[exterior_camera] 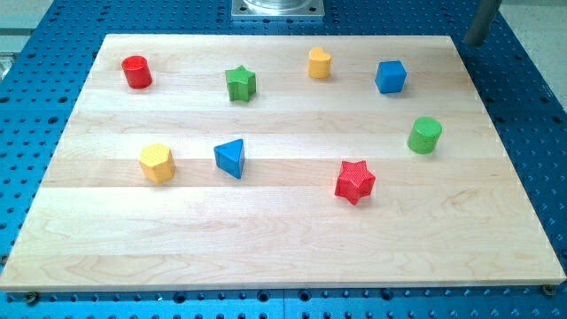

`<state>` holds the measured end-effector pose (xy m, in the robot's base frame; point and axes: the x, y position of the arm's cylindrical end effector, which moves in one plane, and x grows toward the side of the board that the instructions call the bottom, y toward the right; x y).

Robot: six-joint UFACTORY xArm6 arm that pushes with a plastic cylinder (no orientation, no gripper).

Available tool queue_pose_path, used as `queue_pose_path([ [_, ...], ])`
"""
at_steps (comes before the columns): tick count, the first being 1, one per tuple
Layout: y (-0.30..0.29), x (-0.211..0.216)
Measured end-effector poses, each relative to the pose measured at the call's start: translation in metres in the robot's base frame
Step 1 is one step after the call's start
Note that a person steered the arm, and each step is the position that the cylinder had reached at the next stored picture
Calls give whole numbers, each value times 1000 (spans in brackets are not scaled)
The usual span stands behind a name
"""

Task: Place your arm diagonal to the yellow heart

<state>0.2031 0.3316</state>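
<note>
Yellow heart (319,63): near the top edge of the surface, a little right of centre; from this angle the heart outline is hard to make out, it reads as a short yellow block.
Surface (283,248): pale wooden board, lying on a blue perforated bench (532,106).
My tip: in view. A grey rod (481,21) shows only at the upper right corner of the frame, just beyond the board's corner, cut off by the frame edge; its lower end seems to sit off the board, well apart from the yellow heart.
Hand: the arm carries none, only the rod, so nothing to open or close.
Blue cube (390,76): nearest block on the heart's right, lying between the heart and the rod.
Green star (240,82): to the heart's left, slightly lower.
Red cylinder (136,72): upper left of the frame.
Green cylinder (424,135): right side, mid height.
Red star (355,181): lower right of centre.
Blue triangle (230,157): left of centre.
Yellow hexagon (157,162): just left of the blue triangle, apart from it.
Metal mount (277,8): top centre of the frame, behind the board.
</note>
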Motion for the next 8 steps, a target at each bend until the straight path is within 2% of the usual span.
queue_pose_path([
  [1,-80,0],
  [3,-104,0],
  [4,-162,0],
  [8,-194,0],
])
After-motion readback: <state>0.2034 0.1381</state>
